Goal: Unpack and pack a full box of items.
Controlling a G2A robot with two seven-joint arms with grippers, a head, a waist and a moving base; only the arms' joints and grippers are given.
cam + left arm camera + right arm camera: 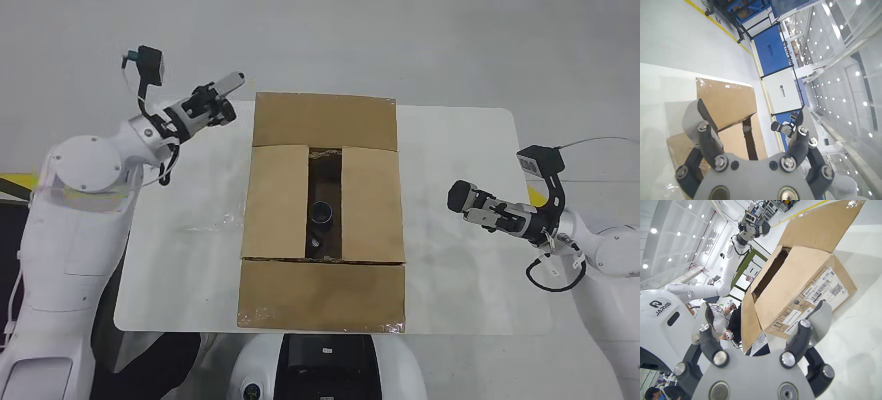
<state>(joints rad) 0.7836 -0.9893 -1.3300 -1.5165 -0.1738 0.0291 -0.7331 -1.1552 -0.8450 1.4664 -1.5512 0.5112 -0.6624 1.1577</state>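
The left tool [751,109] holds its fingers [693,115] spread wide. Beyond the fingertips, the cardboard box [725,98] rests on the desk [662,85], with a dark gap between its top flaps.

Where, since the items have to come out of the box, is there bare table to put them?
Two bare strips of white table: one between the cardboard box and the left claw, one between the box and the right claw. The middle is crowded by the box's spread flaps.

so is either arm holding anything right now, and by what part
Nothing is held. The left gripper and the right gripper both have open jaws with nothing between them, each apart from the box.
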